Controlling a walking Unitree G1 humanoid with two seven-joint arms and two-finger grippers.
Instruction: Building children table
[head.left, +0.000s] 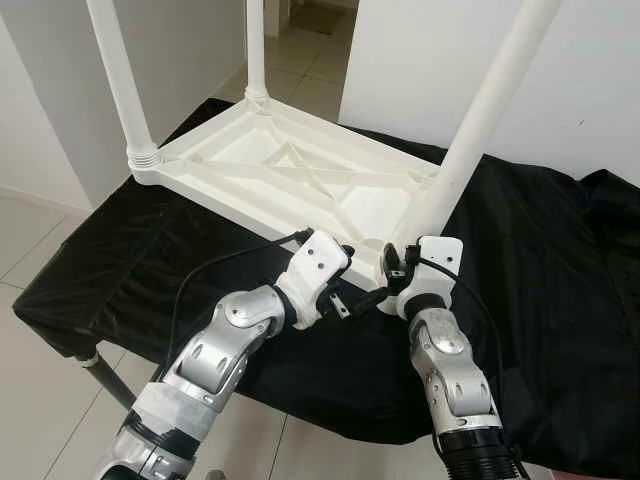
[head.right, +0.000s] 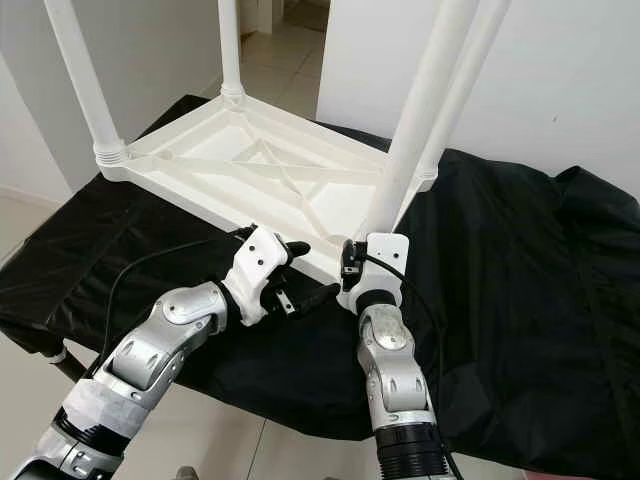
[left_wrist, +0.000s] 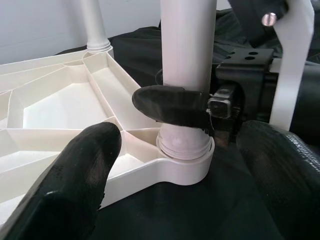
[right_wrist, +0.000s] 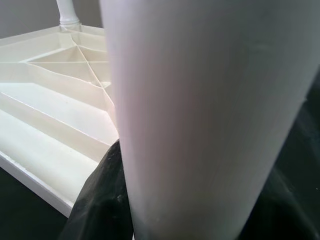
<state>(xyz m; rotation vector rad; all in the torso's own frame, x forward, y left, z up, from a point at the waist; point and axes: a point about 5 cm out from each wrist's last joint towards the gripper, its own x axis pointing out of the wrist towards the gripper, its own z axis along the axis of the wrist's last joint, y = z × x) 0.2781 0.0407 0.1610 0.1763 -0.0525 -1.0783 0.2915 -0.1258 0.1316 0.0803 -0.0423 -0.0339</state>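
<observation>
A black cloth (head.left: 520, 260) covers the work surface; pale floor tiles (head.left: 30, 240) lie below and white walls (head.left: 560, 70) beyond. My right gripper (left_wrist: 190, 107) is open around the near leg (head.left: 480, 120), just above its socket. My left gripper (head.left: 360, 300) sits spread wide just beside that corner, touching nothing. The white ribbed table (head.left: 290, 175) lies upside down ahead, legs pointing up.
</observation>
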